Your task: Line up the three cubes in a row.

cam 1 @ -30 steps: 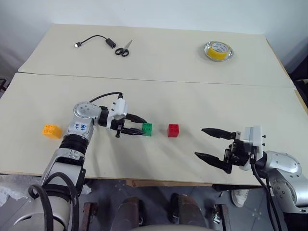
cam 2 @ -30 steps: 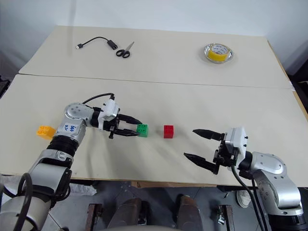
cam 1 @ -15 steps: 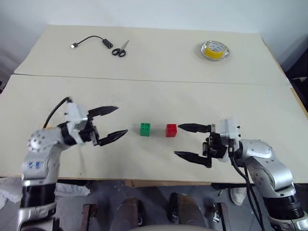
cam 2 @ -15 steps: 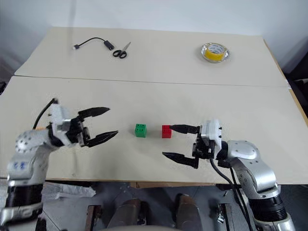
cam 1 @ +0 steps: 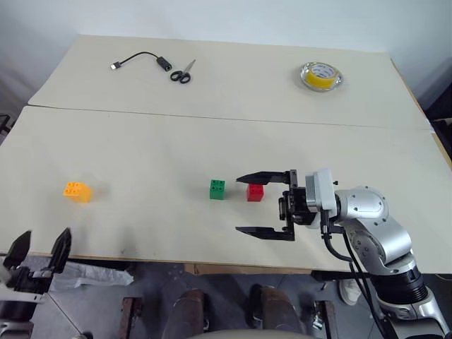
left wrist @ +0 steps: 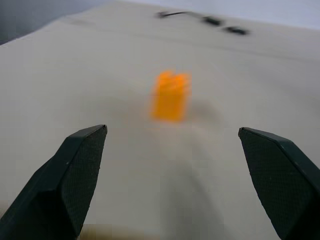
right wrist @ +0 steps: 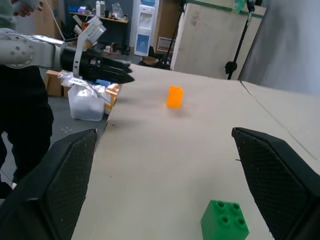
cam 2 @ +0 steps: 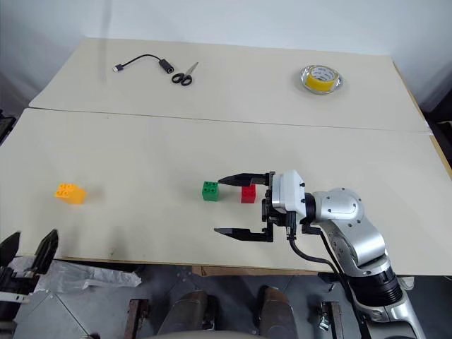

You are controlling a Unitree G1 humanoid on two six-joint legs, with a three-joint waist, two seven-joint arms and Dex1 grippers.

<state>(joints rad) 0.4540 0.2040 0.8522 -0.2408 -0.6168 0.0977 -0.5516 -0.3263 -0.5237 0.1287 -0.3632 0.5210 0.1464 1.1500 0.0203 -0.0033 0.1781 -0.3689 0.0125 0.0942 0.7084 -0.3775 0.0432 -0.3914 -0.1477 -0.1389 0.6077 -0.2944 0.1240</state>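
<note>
Left claw [cam 1: 41,251] withdrawn off table edge; green cube [cam 1: 217,188] released.

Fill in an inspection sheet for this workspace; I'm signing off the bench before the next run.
Surface: two beige tabletops butted together, bare between items.
Job's things: green studded plastic block beside red studded plastic block, small gap between; orange-yellow studded block apart, far left.
Clutter: black-handled scissors, yellow tape roll on far tabletop.
Grippers: right gripper open, hovering beside the red block; left gripper open at the near left edge.
Cables: black adapter cable by the scissors.
Surroundings: water dispenser, wooden panels, plastic bin on the floor.
</note>
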